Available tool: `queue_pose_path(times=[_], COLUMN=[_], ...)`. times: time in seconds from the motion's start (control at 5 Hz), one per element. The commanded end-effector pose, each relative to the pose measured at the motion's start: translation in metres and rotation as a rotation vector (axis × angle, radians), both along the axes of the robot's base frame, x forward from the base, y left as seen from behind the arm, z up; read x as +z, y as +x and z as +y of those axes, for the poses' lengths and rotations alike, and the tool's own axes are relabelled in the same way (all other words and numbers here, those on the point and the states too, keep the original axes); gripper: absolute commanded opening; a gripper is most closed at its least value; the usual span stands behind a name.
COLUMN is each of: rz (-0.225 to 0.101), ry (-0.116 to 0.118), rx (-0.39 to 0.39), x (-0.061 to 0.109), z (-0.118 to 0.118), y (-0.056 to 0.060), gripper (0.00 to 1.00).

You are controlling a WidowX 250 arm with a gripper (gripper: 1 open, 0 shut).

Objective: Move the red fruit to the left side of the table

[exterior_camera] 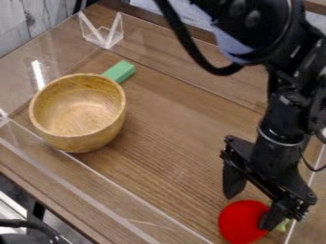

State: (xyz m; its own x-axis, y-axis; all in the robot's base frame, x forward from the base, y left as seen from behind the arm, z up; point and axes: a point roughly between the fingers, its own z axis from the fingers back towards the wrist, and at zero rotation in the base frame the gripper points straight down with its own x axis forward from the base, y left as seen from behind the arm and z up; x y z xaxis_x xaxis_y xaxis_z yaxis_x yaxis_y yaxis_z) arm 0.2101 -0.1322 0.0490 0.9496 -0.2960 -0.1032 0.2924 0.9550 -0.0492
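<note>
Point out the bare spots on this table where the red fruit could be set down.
Bare wood runs between the wooden bowl and the claw, and behind the green block toward the far wall. The near-right corner is crowded: the open claw straddles the red fruit.
</note>
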Motion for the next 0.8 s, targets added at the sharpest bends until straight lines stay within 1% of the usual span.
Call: queue_pose_path(times=[0.0,0.2,0.4,0.6], rz=[-0.065,-0.081,-0.096,-0.102], ry=[-0.028,-0.033,-0.036,-0.04], rx=[-0.008,-0.01,0.014,0.035], x=[0.013,0.012,0.013,0.013], z=[-0.011,-0.018,-0.01,-0.001], y=[0.005,0.006,0.009,0.012], gripper=[1.0,1.0,1.0,1.0])
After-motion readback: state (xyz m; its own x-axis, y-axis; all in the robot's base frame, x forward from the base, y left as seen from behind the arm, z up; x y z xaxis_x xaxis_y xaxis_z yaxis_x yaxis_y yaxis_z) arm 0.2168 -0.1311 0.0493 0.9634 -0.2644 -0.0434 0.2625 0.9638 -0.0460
